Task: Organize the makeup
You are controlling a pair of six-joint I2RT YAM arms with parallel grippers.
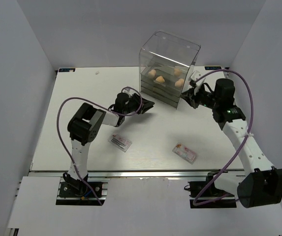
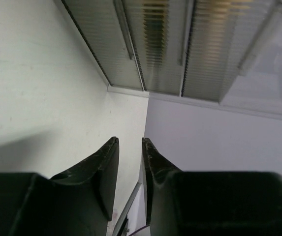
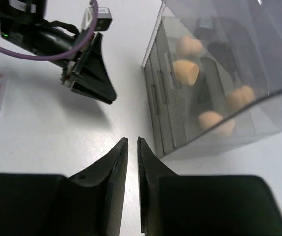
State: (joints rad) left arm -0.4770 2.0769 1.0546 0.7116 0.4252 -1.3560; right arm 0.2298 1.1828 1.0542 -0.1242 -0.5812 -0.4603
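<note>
Nearest us, the right claw (image 3: 132, 140) fills the foot of its wrist view. Its jaws are almost together with only a slit between them, and nothing is in it. The left claw (image 2: 129, 143) has its jaws a little apart, a narrow slot, likewise empty. Beyond its tips we see only the table (image 2: 42, 73) and ribbed drawer fronts.

The drawer box (image 3: 160, 113) stands just ahead and to the left of the right claw, and ahead of the left claw. Four peach sponges (image 3: 186, 71) sit inside it behind the clear wall, up and left of the right claw's tips. We cannot tell which level they rest on.

Two flat packets lie outside the box. The left packet (image 1: 119, 142) is behind the left claw, back toward that arm's base and well apart. The right packet (image 1: 185, 153) is behind the right claw, between the two arms, also well apart. Neither is touched. We cannot pick out the dark tubes for certain.

Handling, our judgement:
- **Packets:** they look light, thin, fairly stiff and probably slick, and they lie flat with no edge raised. We would come straight down and pinch across the short width near mid-length, so the packet does not swing. A light squeeze should do; too hard may buckle it.
- **Sponges:** they look soft and springy. Take them at the broad belly, not the tip.
</note>
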